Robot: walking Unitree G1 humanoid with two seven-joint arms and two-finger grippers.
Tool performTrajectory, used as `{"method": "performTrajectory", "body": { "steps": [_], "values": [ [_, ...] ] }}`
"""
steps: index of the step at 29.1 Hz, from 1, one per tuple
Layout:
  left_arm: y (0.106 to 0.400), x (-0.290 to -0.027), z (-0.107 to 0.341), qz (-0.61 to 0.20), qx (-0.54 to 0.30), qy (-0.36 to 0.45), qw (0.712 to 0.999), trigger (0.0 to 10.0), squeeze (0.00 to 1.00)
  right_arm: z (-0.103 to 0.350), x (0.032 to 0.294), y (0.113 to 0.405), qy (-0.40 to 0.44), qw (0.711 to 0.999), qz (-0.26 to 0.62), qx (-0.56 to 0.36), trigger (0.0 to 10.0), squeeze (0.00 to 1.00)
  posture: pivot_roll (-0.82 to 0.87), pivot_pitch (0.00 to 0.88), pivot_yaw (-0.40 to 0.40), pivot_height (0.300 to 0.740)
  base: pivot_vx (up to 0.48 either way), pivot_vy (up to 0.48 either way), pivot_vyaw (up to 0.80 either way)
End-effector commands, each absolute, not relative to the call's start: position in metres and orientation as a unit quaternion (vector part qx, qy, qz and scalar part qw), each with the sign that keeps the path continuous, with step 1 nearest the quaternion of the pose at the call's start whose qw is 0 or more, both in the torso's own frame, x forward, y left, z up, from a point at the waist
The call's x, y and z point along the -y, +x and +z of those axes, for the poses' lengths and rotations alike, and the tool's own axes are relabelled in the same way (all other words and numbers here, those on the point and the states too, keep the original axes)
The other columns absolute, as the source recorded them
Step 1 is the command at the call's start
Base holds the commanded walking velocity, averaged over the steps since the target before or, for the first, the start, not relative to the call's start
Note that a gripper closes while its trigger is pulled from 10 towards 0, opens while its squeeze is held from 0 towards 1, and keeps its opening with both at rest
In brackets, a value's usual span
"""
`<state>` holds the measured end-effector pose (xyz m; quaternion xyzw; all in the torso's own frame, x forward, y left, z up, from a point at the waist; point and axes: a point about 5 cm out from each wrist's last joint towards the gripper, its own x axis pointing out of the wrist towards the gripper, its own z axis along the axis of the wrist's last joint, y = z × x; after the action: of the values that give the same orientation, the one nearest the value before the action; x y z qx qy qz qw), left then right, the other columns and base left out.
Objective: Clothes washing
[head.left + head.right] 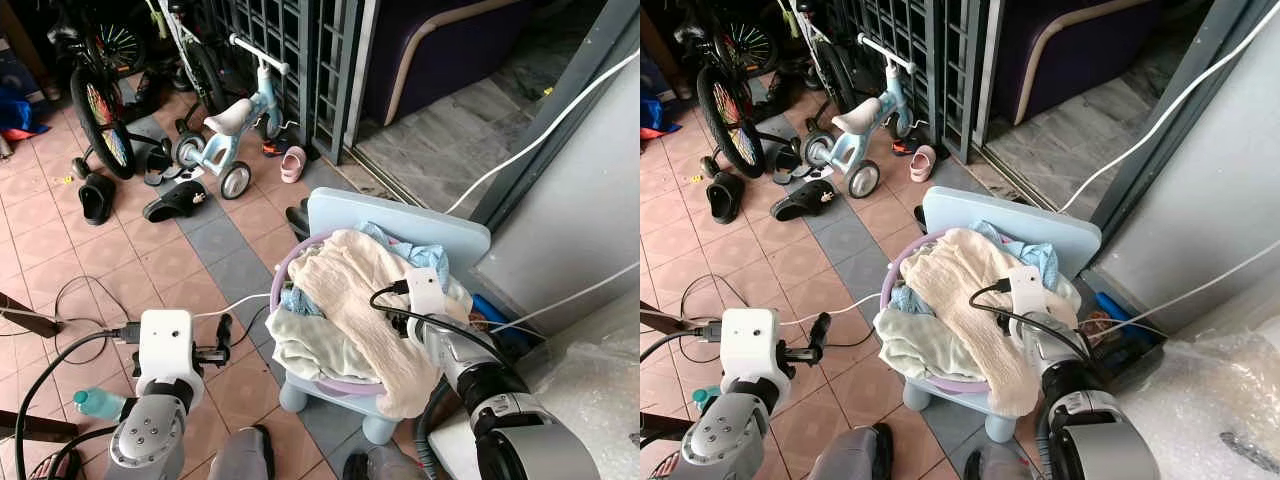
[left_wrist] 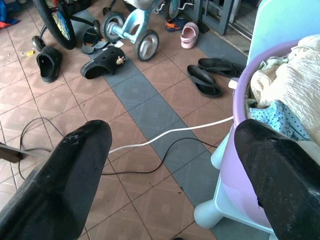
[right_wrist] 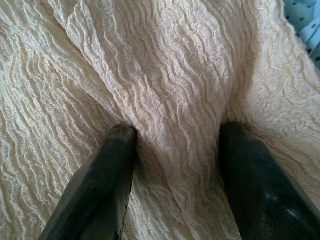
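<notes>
The right arm reaches forward and down from the lower right, its white wrist block over the laundry. The right gripper [image 3: 175, 150] has its 2 black fingers spread and pressed into the cream crinkled cloth [image 1: 365, 290], a raised fold of the fabric standing between the tips. The left arm is bent low on the left, and the left gripper [image 2: 172, 165] hangs above the tiled floor [image 1: 150, 255] just beside the basin, its 2 fingers wide apart and holding nothing.

The cream cloth lies on top of the heap in the lilac basin [image 1: 278, 275], draped over the near rim and down the front. Under it sit a pale green garment [image 1: 310, 350] and a light blue spotted piece [image 2: 275, 117]. The basin rests on a pale blue plastic chair [image 1: 400, 215] with rounded legs.

A white cable [image 2: 170, 132] and a black cable [image 2: 150, 162] trail over the terracotta and grey tiles between the left gripper and the chair. Farther back stand a pale blue balance bike [image 1: 230, 130], a larger bicycle wheel [image 1: 100, 120], black sandals [image 1: 175, 205], a pink clog [image 1: 292, 163] and a dark metal gate [image 1: 290, 50]. A turquoise bottle [image 1: 95, 403] lies by the left arm. The cream cloth is ribbed with fine wavy ridges.
</notes>
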<state>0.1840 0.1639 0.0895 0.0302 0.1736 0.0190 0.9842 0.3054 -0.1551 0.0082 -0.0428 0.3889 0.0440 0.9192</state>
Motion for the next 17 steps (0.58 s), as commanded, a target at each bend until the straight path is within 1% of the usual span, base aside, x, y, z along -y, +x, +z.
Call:
{"method": "performTrajectory", "body": {
  "steps": [1,11,17],
  "values": [
    [0.1829,-0.1672,0.0922,0.026,-0.172,0.036,0.984,10.0,0.00,0.0035,0.1522,0.3018,-0.029,0.915,0.050,-0.399,0.0,0.00,0.13,0.166,-0.032,0.740,0.000,0.000,0.00],
    [0.1839,-0.1702,0.0922,0.029,-0.171,0.042,0.984,10.0,0.00,0.0056,0.1517,0.3047,-0.022,0.918,0.052,-0.393,0.0,0.00,0.13,0.150,-0.033,0.740,0.000,0.000,0.00],
    [0.1869,-0.1715,0.0909,0.031,-0.170,0.045,0.984,10.0,0.00,0.0115,0.1602,0.3087,-0.012,0.924,0.041,-0.380,0.0,0.00,0.12,0.131,-0.034,0.740,0.000,0.000,0.00]
  ]
}}
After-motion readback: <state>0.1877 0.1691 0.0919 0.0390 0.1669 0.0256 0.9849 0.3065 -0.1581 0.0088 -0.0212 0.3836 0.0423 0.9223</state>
